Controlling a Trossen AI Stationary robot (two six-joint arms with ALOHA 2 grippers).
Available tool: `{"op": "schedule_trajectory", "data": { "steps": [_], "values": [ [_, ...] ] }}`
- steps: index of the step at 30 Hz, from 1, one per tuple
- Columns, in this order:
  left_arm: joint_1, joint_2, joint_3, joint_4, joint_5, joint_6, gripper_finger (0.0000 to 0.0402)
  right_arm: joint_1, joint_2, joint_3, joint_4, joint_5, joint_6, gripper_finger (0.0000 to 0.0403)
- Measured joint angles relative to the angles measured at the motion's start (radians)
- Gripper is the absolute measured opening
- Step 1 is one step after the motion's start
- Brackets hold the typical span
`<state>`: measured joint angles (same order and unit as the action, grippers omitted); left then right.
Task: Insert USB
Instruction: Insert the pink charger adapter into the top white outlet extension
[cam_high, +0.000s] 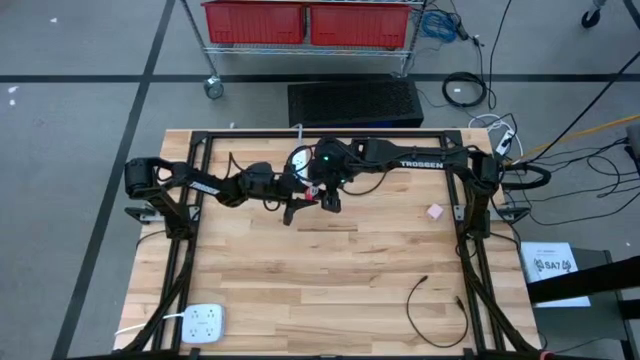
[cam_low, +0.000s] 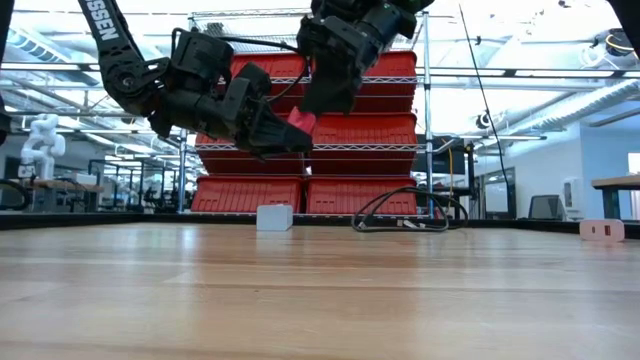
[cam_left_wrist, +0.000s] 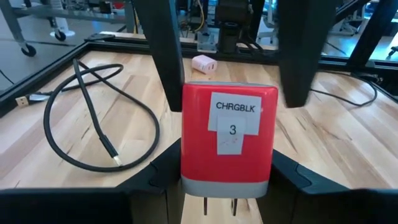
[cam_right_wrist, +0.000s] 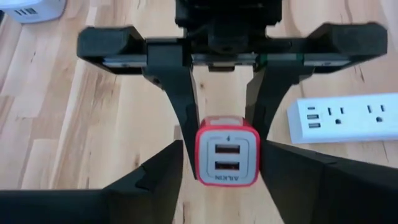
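Above the middle of the table (cam_high: 300, 270), both grippers meet on the red charger block (cam_left_wrist: 227, 138); the left gripper (cam_high: 296, 208) pinches its sides and the right gripper (cam_high: 327, 200) is still part open around it; the black USB cable (cam_high: 432, 305) lies well apart.

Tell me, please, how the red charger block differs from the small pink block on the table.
The red charger block is held off the table in the left hand; the pink block lies on the table, untouched. The red charger block bears a white label, CHRGBLK 3; the pink block shows none. Both are small and boxy.
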<state>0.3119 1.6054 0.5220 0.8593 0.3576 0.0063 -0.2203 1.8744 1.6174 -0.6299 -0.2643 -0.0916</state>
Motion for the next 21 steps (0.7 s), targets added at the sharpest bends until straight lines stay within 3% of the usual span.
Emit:
{"op": "schedule_trajectory", "data": {
  "steps": [7, 21],
  "values": [
    [0.0, 0.002, -0.001, -0.01, 0.0, 0.0, 0.0149, 0.001, 0.01, 0.002, -0.002, -0.004, 0.0, 0.0222],
    [0.0, 0.002, -0.001, -0.004, 0.002, 0.0, 0.0149, 0.0, 0.032, 0.003, -0.01, 0.003, 0.018, 0.0174]
  ]
}}
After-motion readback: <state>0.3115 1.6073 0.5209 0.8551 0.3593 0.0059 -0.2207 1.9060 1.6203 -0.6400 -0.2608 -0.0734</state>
